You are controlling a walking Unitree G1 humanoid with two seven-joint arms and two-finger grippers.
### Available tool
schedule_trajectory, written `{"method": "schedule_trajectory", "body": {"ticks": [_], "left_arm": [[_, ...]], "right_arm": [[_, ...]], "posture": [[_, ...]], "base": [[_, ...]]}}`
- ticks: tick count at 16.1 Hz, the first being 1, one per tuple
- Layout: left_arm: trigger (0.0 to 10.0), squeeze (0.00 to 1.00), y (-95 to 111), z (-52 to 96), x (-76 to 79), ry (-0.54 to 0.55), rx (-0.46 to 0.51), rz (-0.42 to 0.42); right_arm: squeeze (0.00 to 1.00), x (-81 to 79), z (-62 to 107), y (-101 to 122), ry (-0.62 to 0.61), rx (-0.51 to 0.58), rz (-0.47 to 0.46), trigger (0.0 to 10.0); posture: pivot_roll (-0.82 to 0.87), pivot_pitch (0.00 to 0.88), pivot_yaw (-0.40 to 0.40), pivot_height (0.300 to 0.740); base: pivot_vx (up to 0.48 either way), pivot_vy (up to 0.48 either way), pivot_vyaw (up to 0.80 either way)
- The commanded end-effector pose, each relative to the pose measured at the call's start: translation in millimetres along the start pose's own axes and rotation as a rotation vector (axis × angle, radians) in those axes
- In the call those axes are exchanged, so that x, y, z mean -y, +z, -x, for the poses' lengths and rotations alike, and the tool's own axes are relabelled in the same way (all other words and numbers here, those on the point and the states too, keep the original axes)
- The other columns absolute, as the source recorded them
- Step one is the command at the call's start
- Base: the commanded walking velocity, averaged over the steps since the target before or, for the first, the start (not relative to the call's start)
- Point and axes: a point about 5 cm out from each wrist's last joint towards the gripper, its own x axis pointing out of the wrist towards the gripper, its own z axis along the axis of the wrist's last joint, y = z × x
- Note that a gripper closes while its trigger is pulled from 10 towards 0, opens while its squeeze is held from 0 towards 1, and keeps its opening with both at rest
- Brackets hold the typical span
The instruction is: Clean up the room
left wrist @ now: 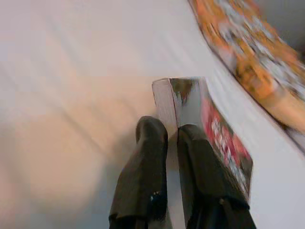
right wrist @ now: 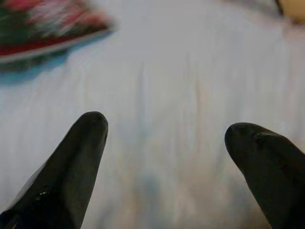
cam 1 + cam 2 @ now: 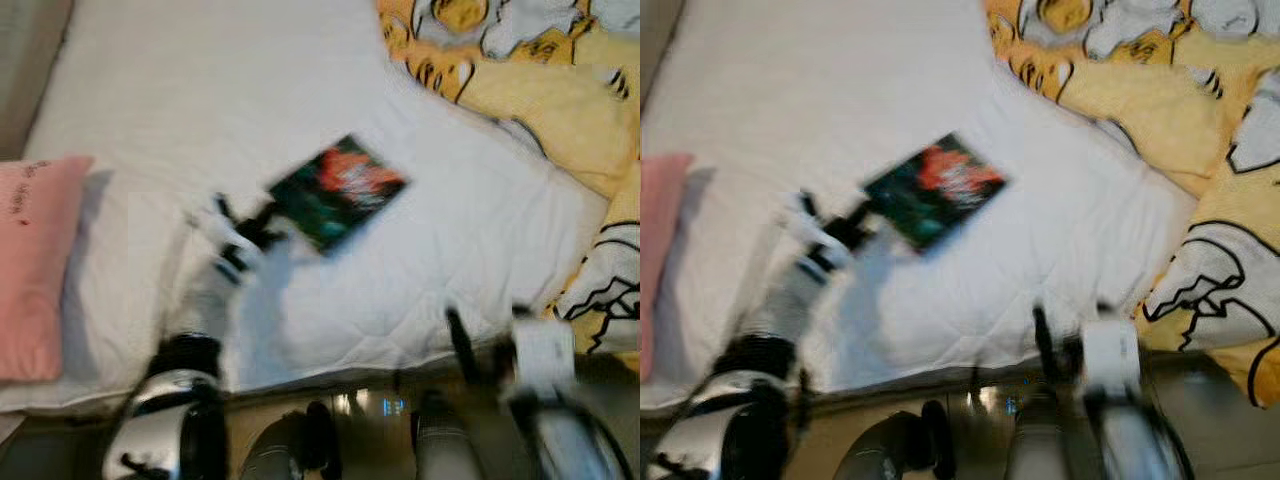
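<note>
A book (image 3: pixel 338 192) with a dark green and red cover lies tilted over the white quilt (image 3: pixel 200 90) of a bed. My left gripper (image 3: pixel 262 228) reaches in from the near left and is shut on the book's near corner. In the left wrist view both black fingers (image 1: pixel 147 157) pinch the book's pale page edge (image 1: pixel 167 102). My right gripper (image 3: pixel 490 345) hovers open over the bed's front edge at the right, with nothing between its fingers. In the right wrist view the book (image 2: pixel 47 28) is some way beyond its fingertips (image 2: pixel 90 126).
A pink pillow (image 3: pixel 35 265) lies at the bed's left edge. A yellow cartoon-print blanket (image 3: pixel 540 90) is bunched along the far right and right side. The bed's front edge runs just before my legs, above a strip of shiny floor (image 3: pixel 370 405).
</note>
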Motion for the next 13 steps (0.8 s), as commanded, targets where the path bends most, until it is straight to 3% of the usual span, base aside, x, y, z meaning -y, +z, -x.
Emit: {"method": "schedule_trajectory", "body": {"ticks": [1, 3, 5, 7, 10, 13], "left_arm": [[0.0, 0.00, 12.7, 11.3, -18.7, 0.116, 0.060, -0.074], [0.0, 0.00, 12.8, 23.6, -30.2, 0.201, 0.078, -0.162], [0.0, 0.00, 12.2, 41.5, -28.0, 0.231, 0.113, -0.326], [0.0, 0.00, 10.2, 52.1, -23.8, 0.267, 0.129, -0.402], [0.0, 0.00, -0.4, 49.9, -18.0, 0.295, 0.115, -0.417], [0.0, 0.00, -4.0, 41.3, -16.7, 0.240, 0.053, -0.487]], "right_arm": [[0.00, -3.7, -6.3, -7.4, 0.009, -0.030, -0.036, 10.0], [0.00, -4.0, -23.8, -6.4, -0.002, -0.022, -0.067, 10.0], [0.08, -2.5, -40.8, -1.4, -0.013, 0.002, -0.074, 10.0], [0.11, -0.3, -51.4, -2.0, -0.008, 0.014, -0.074, 10.0], [0.13, 2.1, -59.2, -2.4, -0.011, 0.019, -0.072, 10.0], [0.01, -0.5, -62.2, 0.0, 0.001, 0.040, -0.036, 10.0]], "posture": [[-0.25, 0.035, 0.223, 0.740], [-0.24, 0.000, 0.217, 0.740], [-0.22, 0.000, 0.215, 0.740], [-0.21, 0.000, 0.211, 0.740], [-0.21, 0.000, 0.205, 0.740], [-0.22, 0.000, 0.206, 0.740]], "base": [[0.000, 0.000, 0.00], [0.000, 0.000, 0.40], [0.000, 0.000, 0.73], [0.000, 0.000, 0.72], [0.000, 0.000, 0.71], [0.000, 0.000, 0.23]]}}
